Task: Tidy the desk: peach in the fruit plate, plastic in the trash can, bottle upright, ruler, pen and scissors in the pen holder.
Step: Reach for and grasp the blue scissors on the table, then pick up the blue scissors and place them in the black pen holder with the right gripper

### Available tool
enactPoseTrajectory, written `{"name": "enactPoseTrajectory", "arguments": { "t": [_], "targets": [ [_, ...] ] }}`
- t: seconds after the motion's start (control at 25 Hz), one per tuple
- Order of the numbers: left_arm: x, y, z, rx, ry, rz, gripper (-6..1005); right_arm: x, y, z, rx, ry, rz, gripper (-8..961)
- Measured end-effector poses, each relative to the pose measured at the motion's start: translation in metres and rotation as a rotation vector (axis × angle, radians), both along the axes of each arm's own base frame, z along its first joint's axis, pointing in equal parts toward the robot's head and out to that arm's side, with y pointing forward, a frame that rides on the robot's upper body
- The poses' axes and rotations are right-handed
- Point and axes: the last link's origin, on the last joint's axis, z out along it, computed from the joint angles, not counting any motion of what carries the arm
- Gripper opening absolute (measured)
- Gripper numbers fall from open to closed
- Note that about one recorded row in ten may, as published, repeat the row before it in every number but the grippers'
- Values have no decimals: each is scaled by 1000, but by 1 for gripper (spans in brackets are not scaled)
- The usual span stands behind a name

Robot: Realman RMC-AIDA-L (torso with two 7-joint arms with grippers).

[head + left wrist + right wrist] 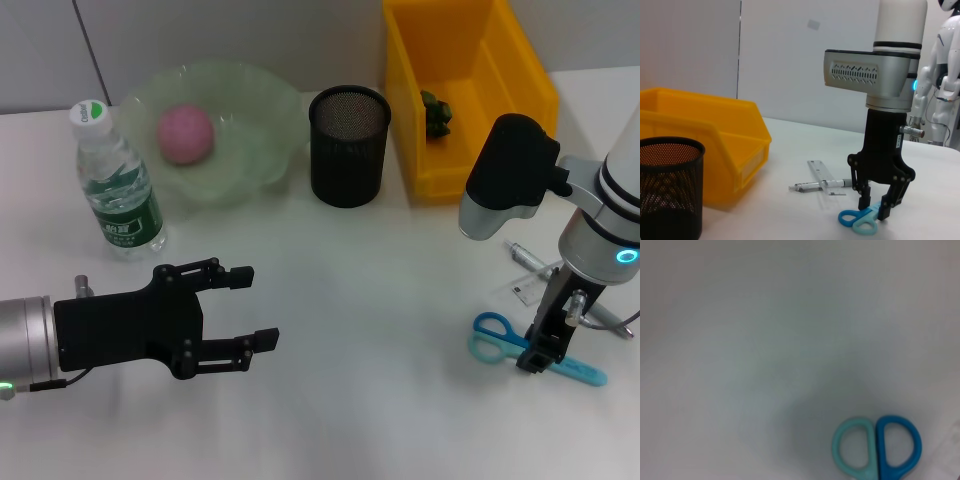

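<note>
My right gripper [538,358] points straight down at the right front of the desk, open, its fingers [863,199] straddling the blue and teal scissors [497,338] [858,223] [877,447], which lie flat. Behind them lie the clear ruler [821,174] and the pen [812,187], partly hidden by the right arm in the head view. The pink peach [185,133] rests in the green fruit plate [262,110]. The bottle [118,185] stands upright. The black mesh pen holder [348,145] [670,192] looks empty. My left gripper [258,308] hovers open at the front left.
A yellow bin [465,90] [705,145] stands at the back right beside the pen holder, with a dark green crumpled piece [436,114] inside. A white humanoid robot [950,75] stands beyond the desk's right side.
</note>
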Motion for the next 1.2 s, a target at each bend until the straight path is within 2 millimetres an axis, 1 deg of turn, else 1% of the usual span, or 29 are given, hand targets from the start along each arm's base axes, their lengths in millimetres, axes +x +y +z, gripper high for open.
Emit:
{"name": "enactPoseTrajectory", "arguments": {
  "t": [0.32, 0.56, 0.76, 0.84, 0.96, 1.0, 1.08, 1.2],
  "targets": [
    [0, 0, 0, 0, 0, 0, 800, -1, 1, -1, 1, 1, 2, 326],
    [0, 0, 1, 3, -2, 1, 799, -1, 1, 0, -1, -2, 4, 306],
    [0, 1, 1, 9, -4, 3, 799, -2, 2, 1, -2, -7, 4, 242],
    [0, 1, 1, 9, -4, 3, 799, -6, 4, 4, 12, 18, 4, 216],
    [0, 1, 1, 9, -4, 3, 799, -12, 5, 9, 24, 56, -2, 216],
    [0, 1, 1, 9, -4, 3, 800, -17, 7, 17, 40, 102, -5, 217],
    [0, 1, 1, 9, -4, 3, 800, -20, 7, 20, 44, 122, -7, 217],
    [0, 1, 1, 10, -4, 4, 800, -22, 11, 33, 77, 203, -16, 217]
  ]
}}
